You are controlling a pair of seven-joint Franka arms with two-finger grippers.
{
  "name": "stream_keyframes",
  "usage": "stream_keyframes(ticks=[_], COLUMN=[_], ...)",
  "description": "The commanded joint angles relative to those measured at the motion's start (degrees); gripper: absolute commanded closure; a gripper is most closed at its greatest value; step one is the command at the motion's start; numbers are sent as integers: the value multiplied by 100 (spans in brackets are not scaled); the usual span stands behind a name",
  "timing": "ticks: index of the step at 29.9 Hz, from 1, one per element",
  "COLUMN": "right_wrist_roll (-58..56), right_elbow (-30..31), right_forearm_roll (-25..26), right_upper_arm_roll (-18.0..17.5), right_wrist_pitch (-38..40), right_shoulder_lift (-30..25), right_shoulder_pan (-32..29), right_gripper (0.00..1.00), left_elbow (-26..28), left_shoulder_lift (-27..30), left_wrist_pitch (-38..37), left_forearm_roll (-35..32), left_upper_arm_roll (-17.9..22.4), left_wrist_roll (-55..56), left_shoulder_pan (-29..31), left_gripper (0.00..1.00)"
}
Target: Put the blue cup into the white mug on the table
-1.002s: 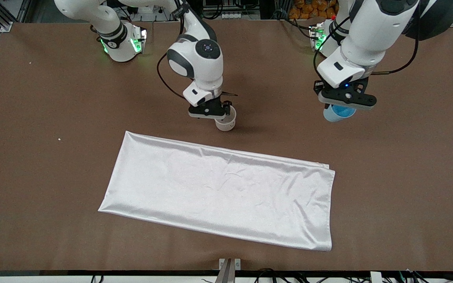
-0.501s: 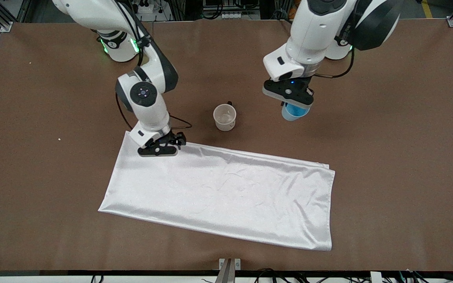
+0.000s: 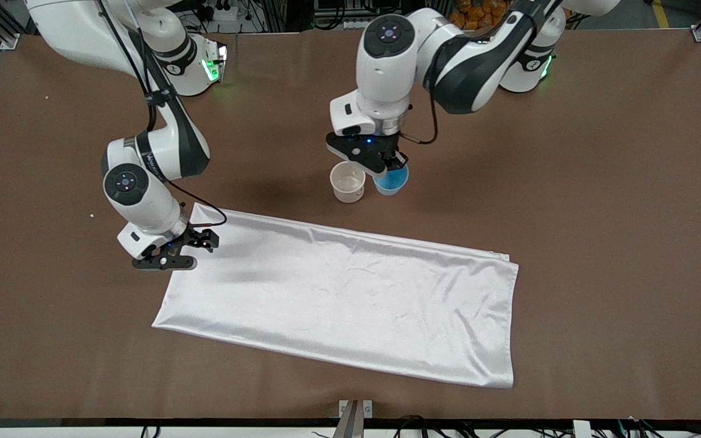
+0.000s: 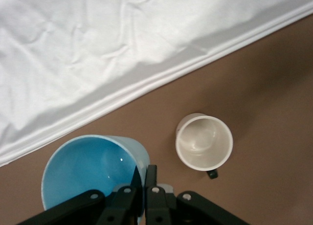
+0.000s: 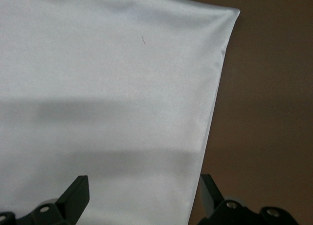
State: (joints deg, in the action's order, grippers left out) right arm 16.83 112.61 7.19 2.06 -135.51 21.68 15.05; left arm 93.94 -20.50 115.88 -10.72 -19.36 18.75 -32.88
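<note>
So the left gripper (image 3: 387, 169) is hanging over the worktop (image 3: 600, 182) just beside the white mug (image 3: 348, 181), and it's gripping the blue cup (image 3: 391, 180) by the rim. In the left wrist view its fingers (image 4: 151, 178) are pinched together on the cup's wall, one inside and one outside, with the blue cup (image 4: 90, 173) upright and its mouth open to the camera. The cup is looking like it's off the worktop, held up next to the mug on the side toward the left arm's end, not over the mug's opening. From the front the two are showing almost rim to rim.

The white mug (image 4: 204, 142) is standing upright on the worktop, nothing inside it, with its dark handle (image 4: 212, 174) poking out. It's sitting a bit farther from the front camera than the white satin cloth (image 3: 338, 298), which is lying flat and mostly smooth with a few wrinkles.

The right gripper (image 3: 171, 252) is moving over the cloth's edge at the right arm's end of it. In the right wrist view its fingers (image 5: 76, 195) are spread wide with nothing between them, just the cloth (image 5: 107, 102) and a strip of brown worktop (image 5: 269, 102) underneath.
</note>
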Motion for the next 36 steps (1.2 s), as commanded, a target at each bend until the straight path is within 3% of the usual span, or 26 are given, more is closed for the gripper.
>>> stream_keyframes(ticks=[1,6,20,29,36], right_wrist_roll=[-206,-478,-707,-716,-716], right_elbow=[278,489,586,560,288], right_forearm_roll=[-113,-121,-130,-130,-130], right_upper_arm_roll=[-83,-109,-100,-100,-92], right_wrist_pitch=[-168,-344,156,1105,2334], right_shoulder_lift=[-85,-190,-919,-1666,-2404], right_shoulder_pan=[-160,-467,-1012,-1154,-1136], right_gripper=[0,0,0,0,0], left_elbow=[-271,-315,-649,-535,-272], left_shoulder_lift=[-568,-859,-1211,-1228,-1167], left_wrist_pitch=[539,1059,1086,1077,1077], left_forearm_roll=[-535,-607,-615,-668,-712], left_upper_arm_roll=[20,29,29,55,55], left_wrist_roll=[489,516,841,1201,1193], left_shoulder_pan=[-307,-315,-544,-755,-729], left_gripper=[100,100,100,100,100])
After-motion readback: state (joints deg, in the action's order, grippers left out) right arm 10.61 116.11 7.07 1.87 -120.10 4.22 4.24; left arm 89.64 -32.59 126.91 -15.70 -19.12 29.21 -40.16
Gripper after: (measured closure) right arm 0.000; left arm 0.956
